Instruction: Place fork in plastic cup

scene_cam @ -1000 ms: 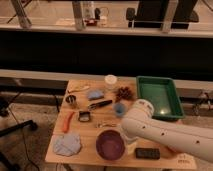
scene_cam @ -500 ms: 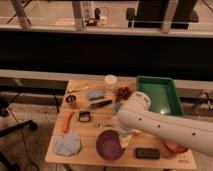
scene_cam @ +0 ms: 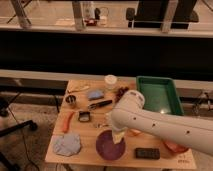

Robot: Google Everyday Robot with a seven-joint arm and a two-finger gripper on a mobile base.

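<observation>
— In the camera view, where is the fork (scene_cam: 102,124) lying?
— I am making it out as a thin silvery sliver lying flat on the table (scene_cam: 87,156), just left of the arm's end and near the purple bowl (scene_cam: 107,149). The arm is hiding part of it.
— And the gripper (scene_cam: 118,135)?
— It is hanging over the bowl's far rim, close beside the fork. Its jaws are standing spread, and nothing is showing between them.
— How is that fork going to handle?
— I am guessing light, stiff and slick. It is lying so flat that the jaws will be scraping the wood. Pinching across the narrow handle near its middle is looking safest; gripped near one end, it may swing.
— The plastic cup (scene_cam: 95,94)?
— It is sitting hidden behind the arm, light blue, just right of the black-handled utensil (scene_cam: 100,104). It may be light enough to tip.
</observation>
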